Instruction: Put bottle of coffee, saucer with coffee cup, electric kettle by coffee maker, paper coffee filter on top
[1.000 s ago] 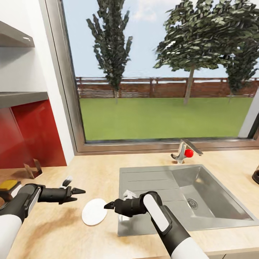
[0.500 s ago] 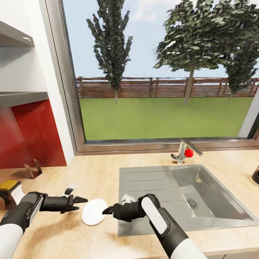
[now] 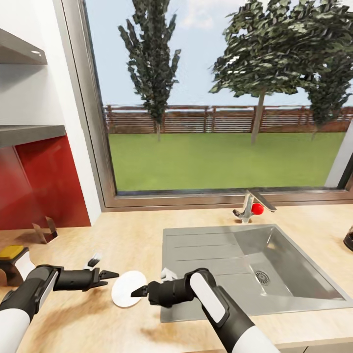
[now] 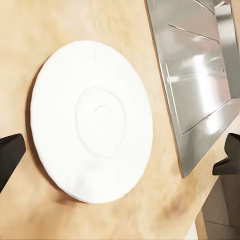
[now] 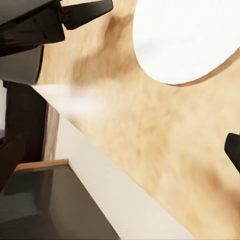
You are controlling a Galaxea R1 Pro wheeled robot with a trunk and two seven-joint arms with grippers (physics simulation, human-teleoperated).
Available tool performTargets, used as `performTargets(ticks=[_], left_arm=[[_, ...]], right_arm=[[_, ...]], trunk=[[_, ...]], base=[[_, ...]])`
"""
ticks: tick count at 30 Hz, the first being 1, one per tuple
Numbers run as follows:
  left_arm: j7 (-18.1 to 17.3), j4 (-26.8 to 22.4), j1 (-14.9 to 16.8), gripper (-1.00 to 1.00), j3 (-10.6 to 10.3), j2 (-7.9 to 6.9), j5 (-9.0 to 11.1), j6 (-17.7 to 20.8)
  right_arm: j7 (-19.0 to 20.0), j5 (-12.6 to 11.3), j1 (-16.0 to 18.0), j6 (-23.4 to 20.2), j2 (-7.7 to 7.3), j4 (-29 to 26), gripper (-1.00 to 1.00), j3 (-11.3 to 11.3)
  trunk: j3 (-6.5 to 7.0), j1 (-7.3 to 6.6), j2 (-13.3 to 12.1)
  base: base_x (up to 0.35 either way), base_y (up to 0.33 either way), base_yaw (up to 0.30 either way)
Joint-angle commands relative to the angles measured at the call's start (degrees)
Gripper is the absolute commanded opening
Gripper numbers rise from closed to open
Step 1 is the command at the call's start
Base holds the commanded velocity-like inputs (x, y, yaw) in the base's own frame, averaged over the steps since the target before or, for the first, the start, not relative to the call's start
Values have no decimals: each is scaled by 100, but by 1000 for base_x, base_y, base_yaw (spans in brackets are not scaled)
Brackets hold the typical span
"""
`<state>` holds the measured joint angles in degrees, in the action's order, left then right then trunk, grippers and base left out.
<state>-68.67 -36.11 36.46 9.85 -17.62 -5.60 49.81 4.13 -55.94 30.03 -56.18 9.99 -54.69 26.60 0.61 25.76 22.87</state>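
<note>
A flat white saucer (image 3: 128, 289) lies on the wooden countertop (image 3: 127, 240) just left of the sink. My left gripper (image 3: 103, 267) hovers open at the saucer's left rim; in the left wrist view the saucer (image 4: 92, 120) sits between and beyond the two widely spread fingertips (image 4: 10, 155). My right gripper (image 3: 149, 283) is open too, its dark fingertip (image 3: 133, 292) at the saucer's right rim. The right wrist view looks over the saucer (image 5: 185, 40) with the left gripper's finger (image 5: 85, 12) beyond it. Coffee cup, filter and bottle are out of view.
A steel sink (image 3: 294, 294) with a drainboard fills the counter's right half, with a faucet (image 3: 252, 203) and a red knob (image 3: 257, 209) behind it. A dark object (image 3: 349, 238) stands at the right edge. A yellow-topped item (image 3: 12, 253) sits far left under grey shelves (image 3: 29, 132).
My right gripper has slid left until its tip reaches the saucer's right rim. The left gripper has sunk slightly toward the counter. The saucer has not moved.
</note>
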Motion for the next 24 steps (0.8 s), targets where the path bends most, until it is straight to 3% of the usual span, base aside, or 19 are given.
performTargets(ticks=[1, 18, 24], left_arm=[[-48, -2, -4, 100, 31, 5, -58, 35], [113, -2, -16, 100, 35, 13, -39, 2], [116, 4, -23, 100, 35, 14, -43, 2]], right_arm=[[86, 47, 2, -14, 0, 67, 100, 0], [160, 48, 2, 86, 0, 177, 100, 3], [159, 49, 2, 112, 0, 178, 100, 3]], trunk=[[-3, 2, 5], [-3, 2, 5], [-3, 2, 5]], base=[[0, 0, 0], [1, 0, 0], [172, 0, 0]])
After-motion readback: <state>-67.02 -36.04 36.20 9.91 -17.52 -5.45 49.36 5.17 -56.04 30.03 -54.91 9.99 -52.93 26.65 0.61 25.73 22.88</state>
